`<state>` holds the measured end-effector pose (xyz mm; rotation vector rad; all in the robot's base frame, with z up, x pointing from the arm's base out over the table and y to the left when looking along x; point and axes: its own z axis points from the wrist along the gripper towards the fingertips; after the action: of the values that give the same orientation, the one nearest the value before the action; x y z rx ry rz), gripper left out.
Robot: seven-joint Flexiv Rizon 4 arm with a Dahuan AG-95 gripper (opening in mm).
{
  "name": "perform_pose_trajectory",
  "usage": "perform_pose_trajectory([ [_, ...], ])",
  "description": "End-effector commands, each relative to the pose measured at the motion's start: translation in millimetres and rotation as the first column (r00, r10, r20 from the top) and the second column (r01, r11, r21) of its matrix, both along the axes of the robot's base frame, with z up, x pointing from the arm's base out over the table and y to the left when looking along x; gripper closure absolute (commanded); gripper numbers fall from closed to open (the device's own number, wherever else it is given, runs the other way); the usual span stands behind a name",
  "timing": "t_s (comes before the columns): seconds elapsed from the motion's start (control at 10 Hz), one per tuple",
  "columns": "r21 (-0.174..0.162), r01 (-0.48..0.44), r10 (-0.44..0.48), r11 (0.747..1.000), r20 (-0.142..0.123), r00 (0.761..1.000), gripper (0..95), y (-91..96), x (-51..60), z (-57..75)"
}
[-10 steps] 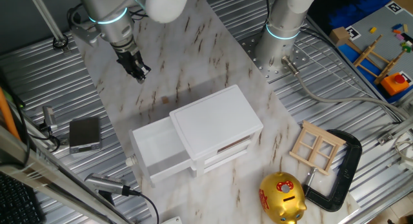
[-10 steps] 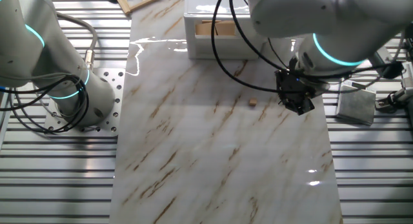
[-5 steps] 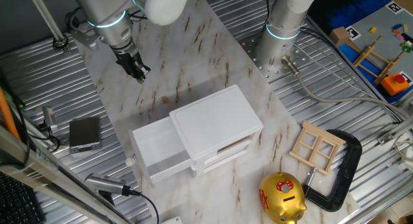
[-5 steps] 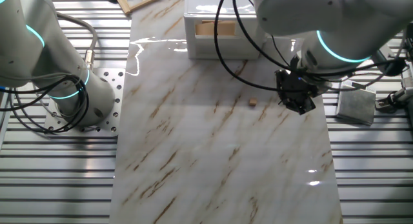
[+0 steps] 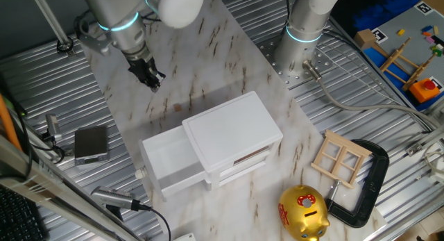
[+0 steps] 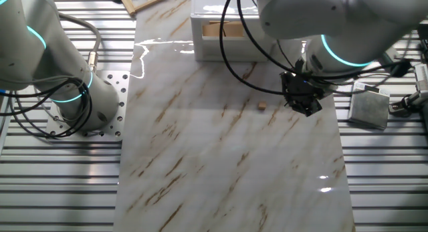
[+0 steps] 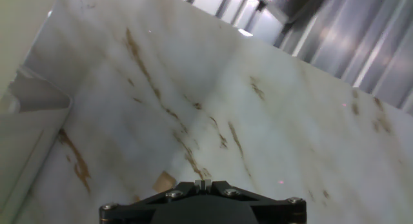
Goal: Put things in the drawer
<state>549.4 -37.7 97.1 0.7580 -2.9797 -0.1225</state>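
Currently end effector (image 6: 301,105) fingers look pressed together, empty, well above table, still short of tiny brown block (image 6: 261,105); risk: descending w/o spreading knocks block away from drawer (image 5: 166,158)

**Block out, drawer open**

A tiny brown cube-like block (image 6: 262,105) lies flat on the marbled surface (image 6: 221,158), apart from the cabinet. The plain white top drawer (image 5: 168,163) stands pulled open, its small round knob (image 5: 139,173) facing outward.

Two opposed overheads (plus wrist close-up)
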Motion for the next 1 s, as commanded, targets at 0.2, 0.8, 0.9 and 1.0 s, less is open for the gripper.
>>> perform_pose_trajectory([
  [0.2,0.006,-0.036,0.036,0.999,-0.016,0.999,76.0,5.4,-0.3,-4.8],
  [0.8,0.038,-0.085,0.086,0.996,-0.025,0.996,57.0,10.7,-3.6,-20.1],
  [0.9,0.041,-0.081,0.082,0.996,-0.026,0.996,57.0,13.1,-5.0,-23.1],
  [1.0,0.04,-0.08,0.081,0.996,-0.027,0.996,57.0,15.2,-6.5,-25.5],
])
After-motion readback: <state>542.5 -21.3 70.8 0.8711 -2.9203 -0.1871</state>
